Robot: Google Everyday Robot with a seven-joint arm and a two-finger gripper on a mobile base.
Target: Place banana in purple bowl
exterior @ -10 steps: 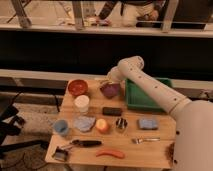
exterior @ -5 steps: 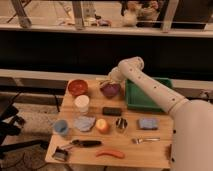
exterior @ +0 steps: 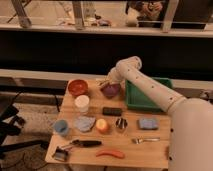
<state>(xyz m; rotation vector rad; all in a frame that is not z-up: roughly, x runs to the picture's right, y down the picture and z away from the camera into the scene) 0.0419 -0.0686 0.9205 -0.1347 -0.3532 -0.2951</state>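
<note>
Purple bowl [exterior: 111,90] lies just below the hand [exterior: 106,83], which stays put; its grip cannot be told.

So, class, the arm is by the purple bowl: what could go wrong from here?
The claw hangs at the purple bowl's rim, on the side nearest the red-orange bowl, so a release could land on the table or, with a little drift, in the wrong bowl.

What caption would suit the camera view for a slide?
Gripper by the far-left rim of the purple bowl on a cluttered wooden table.
</note>
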